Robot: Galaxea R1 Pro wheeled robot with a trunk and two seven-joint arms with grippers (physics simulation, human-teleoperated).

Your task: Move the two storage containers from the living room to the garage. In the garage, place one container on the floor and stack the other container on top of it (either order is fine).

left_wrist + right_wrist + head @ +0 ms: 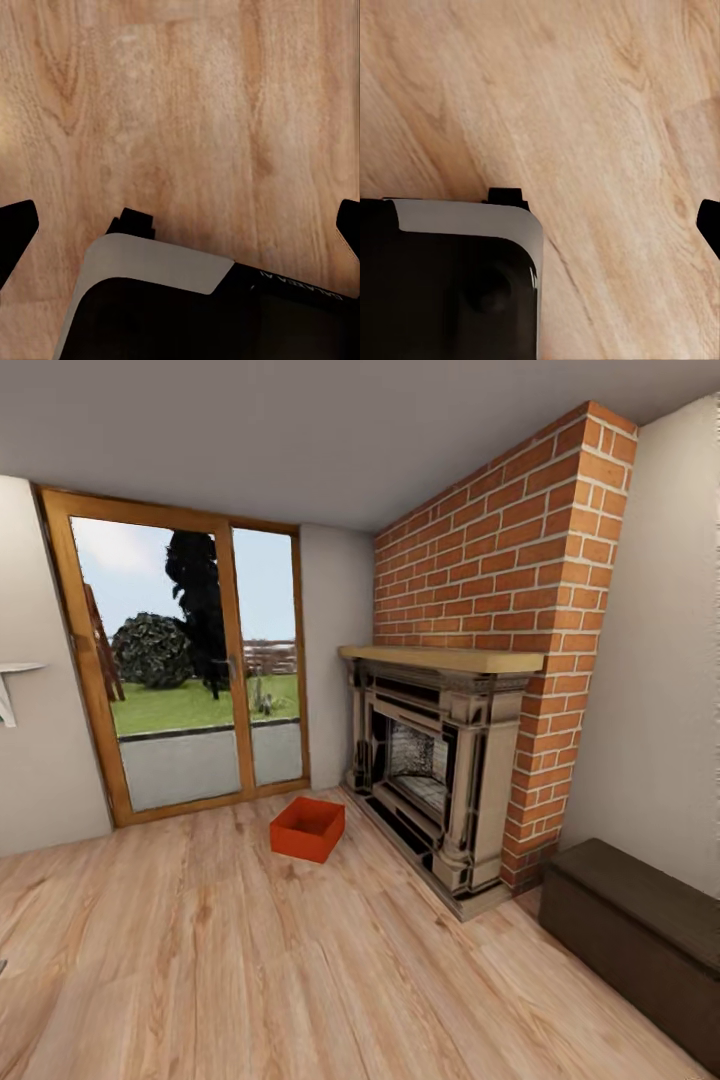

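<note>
- Living room point(200, 960): light wood-plank floor, brick fireplace point(440, 780) at right, wood-framed glass doors point(180, 660) at back left, dark low bench point(640, 950) along right wall.
- One storage container point(308, 827), orange-red, lidless, upright on the planks, btwn doors and fireplace, near the hearth's front corner, not touching it. Looks empty inside.
- Container vs grippers: well apart. Wrist cams see plank floor and robot body, no bin.
- Left gripper point(180, 225): dark fingertips point(15, 225) at opposite edges of left wrist view, spread wide, nothing btwn them. Points down at floor; grey-and-black robot body point(165, 300) below it in frame.
- Right gripper point(540, 217): one dark fingertip point(711, 221) at frame edge, other hidden behind body panel point(450, 285); cannot tell spread. Nothing seen held. Also points down at planks.
</note>
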